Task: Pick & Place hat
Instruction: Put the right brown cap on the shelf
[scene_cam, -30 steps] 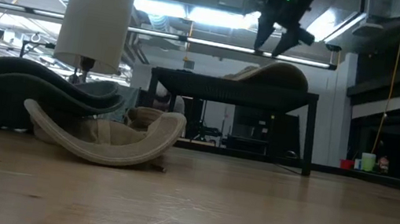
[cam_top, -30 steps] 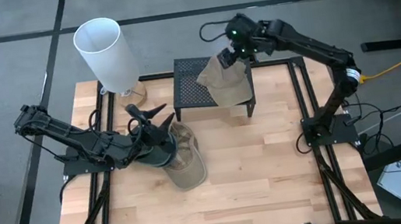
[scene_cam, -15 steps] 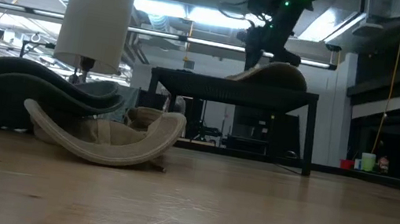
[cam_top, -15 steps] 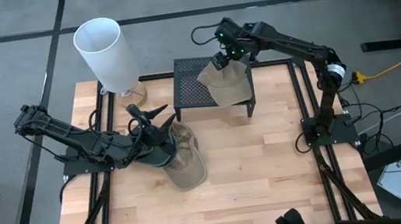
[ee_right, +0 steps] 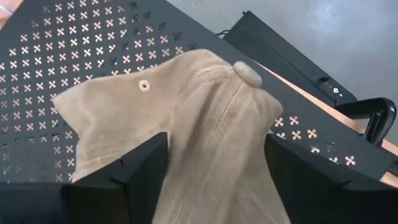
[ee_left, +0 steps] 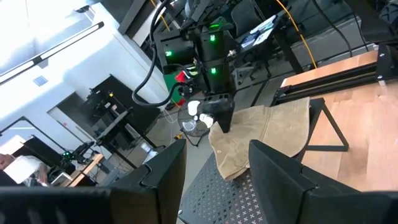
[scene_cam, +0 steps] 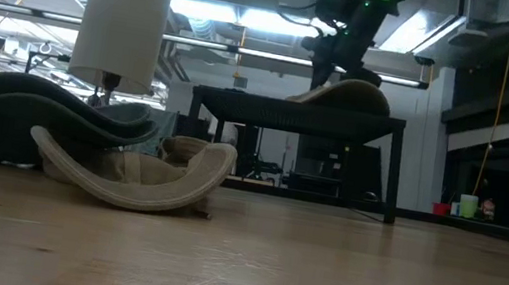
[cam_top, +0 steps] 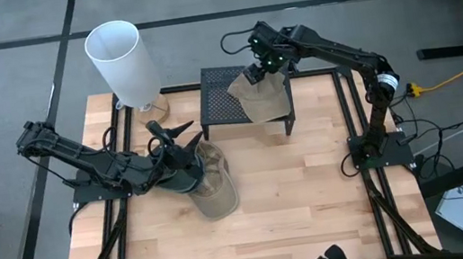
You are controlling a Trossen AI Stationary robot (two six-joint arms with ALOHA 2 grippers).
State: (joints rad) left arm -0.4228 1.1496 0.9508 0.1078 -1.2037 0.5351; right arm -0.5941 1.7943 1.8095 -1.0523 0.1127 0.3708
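Note:
A tan hat (cam_top: 268, 97) lies crown up on a black perforated stand (cam_top: 219, 104) at the table's far side. Its top button (ee_right: 250, 73) shows in the right wrist view. My right gripper (cam_top: 253, 74) is open and low over the hat's left part, one finger on either side of the crown (ee_right: 211, 124). A second tan hat (cam_top: 212, 182) lies on the wooden table. My left gripper (cam_top: 180, 135) rests open at that hat's left edge, pointing toward the stand, with nothing between its fingers (ee_left: 161, 180). My right gripper comes from above, pointing down, and straddles the hat's crown near the button. Whether its fingers (ee_right: 124, 180) touch the cloth I cannot tell. The hat lies flat on the stand's mesh (ee_right: 74, 43).
A white lamp (cam_top: 122, 59) stands at the table's far left corner, close to the stand. The stand's legs (scene_cam: 396, 174) reach down to the table. Bare wood (cam_top: 314, 200) lies near and right of the second hat.
My right gripper has moved toward the table's left and come down onto the hat on the stand, staying open. In the last half second it has kept still. Both hats lie where they were.

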